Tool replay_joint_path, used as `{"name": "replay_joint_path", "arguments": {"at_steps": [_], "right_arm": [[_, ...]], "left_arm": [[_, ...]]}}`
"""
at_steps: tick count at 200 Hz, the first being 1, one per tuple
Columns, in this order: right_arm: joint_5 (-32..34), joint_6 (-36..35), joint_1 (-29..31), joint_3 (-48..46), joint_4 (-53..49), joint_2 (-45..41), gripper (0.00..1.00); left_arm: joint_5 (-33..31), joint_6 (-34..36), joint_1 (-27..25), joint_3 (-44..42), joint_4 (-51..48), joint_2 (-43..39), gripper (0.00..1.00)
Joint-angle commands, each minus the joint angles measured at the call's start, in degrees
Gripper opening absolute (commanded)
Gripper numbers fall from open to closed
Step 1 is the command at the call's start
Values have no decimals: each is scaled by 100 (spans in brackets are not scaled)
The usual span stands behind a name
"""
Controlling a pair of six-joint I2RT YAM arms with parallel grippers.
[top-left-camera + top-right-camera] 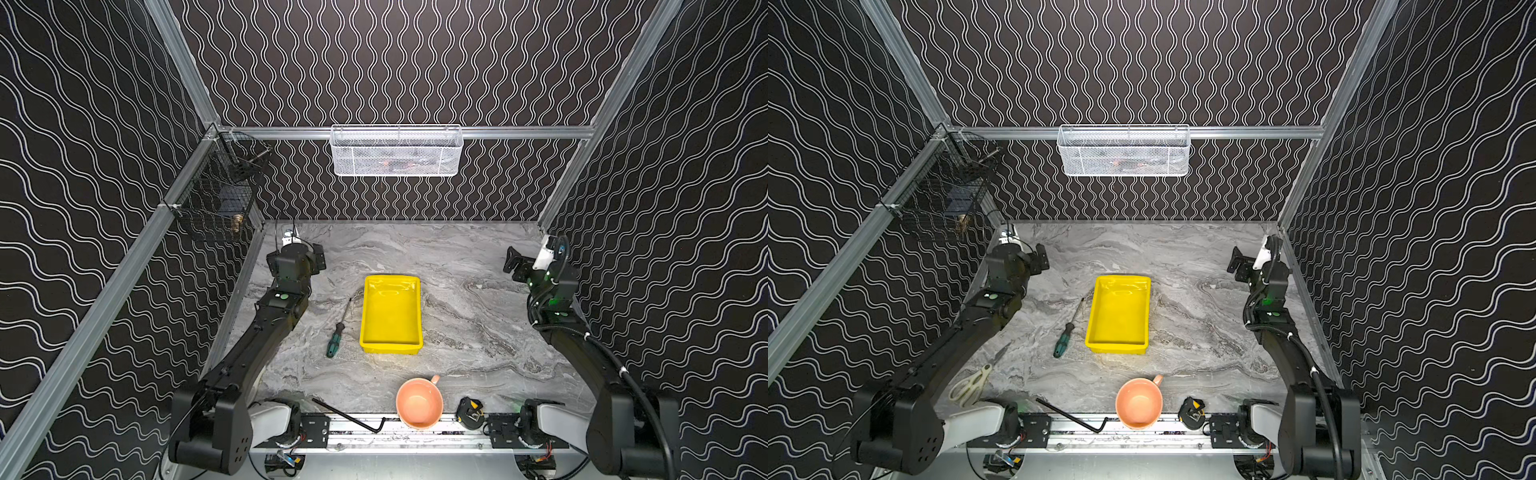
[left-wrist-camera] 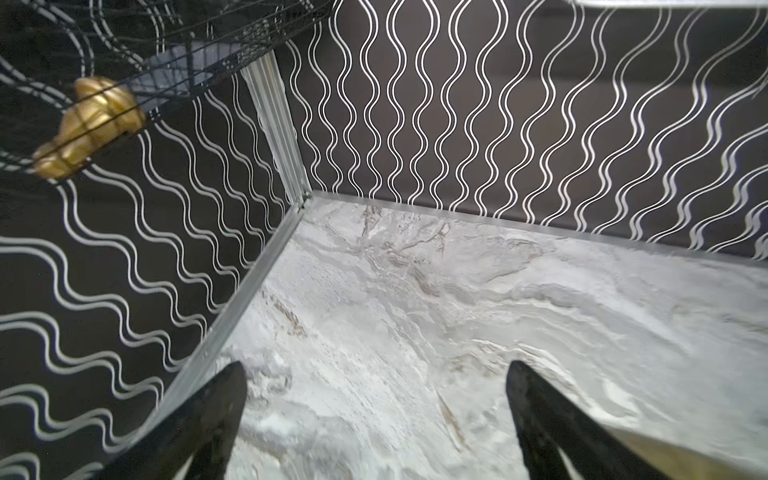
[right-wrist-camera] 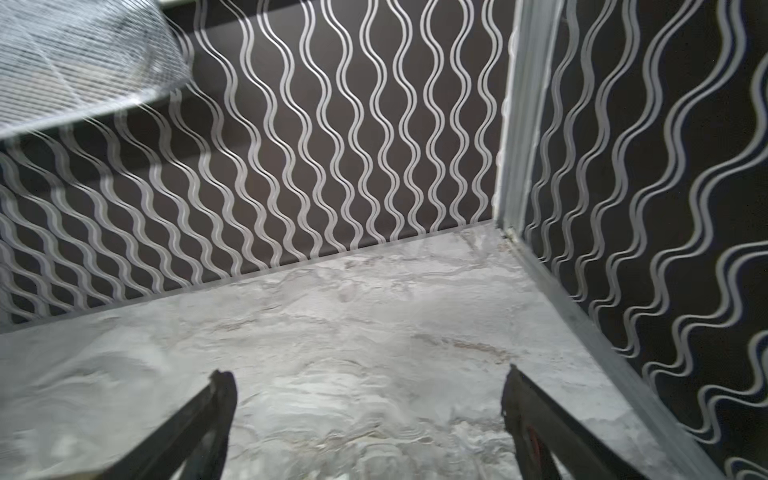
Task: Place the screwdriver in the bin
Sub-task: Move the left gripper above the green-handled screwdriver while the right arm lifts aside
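Note:
The screwdriver (image 1: 335,340) (image 1: 1064,337) has a teal-green and black handle and a thin metal shaft. It lies flat on the marble table just left of the bin, handle toward the front and tip near the bin's far left corner. The bin (image 1: 390,316) (image 1: 1119,313) is a shallow yellow tray at mid-table, with nothing inside. My left gripper (image 1: 318,255) (image 2: 374,365) hovers open near the back left corner, well behind the screwdriver. My right gripper (image 1: 513,261) (image 3: 368,376) is open near the back right corner. Only bare table lies between each pair of fingers.
A pink mug (image 1: 419,401), a black hex key (image 1: 349,415) and a tape measure (image 1: 469,411) sit along the front rail. Scissors (image 1: 971,384) lie at the front left. A white mesh basket (image 1: 397,151) hangs on the back wall and a black wire basket (image 1: 220,195) on the left wall.

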Motion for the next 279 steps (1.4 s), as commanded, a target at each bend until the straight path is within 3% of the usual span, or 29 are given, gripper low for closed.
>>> {"name": "replay_joint_path", "arguments": {"at_steps": [1, 51, 100, 146, 279], "right_arm": [[-668, 326, -3, 436, -1425, -184, 99], [-1716, 761, 4, 1477, -3032, -203, 99], [-2515, 601, -3, 1683, -3876, -140, 99], [-3101, 425, -2, 1369, -3855, -221, 99], [-2928, 203, -3, 1228, -4091, 4, 99]], "left_arm": [[296, -912, -48, 402, -1927, -62, 99], [1517, -1199, -150, 596, -3765, -250, 99], [2252, -1556, -372, -28, -4441, -919, 99], [2200, -1561, -540, -395, -4605, -773, 99], [2068, -1346, -1083, -559, -4331, 415, 98]]}}
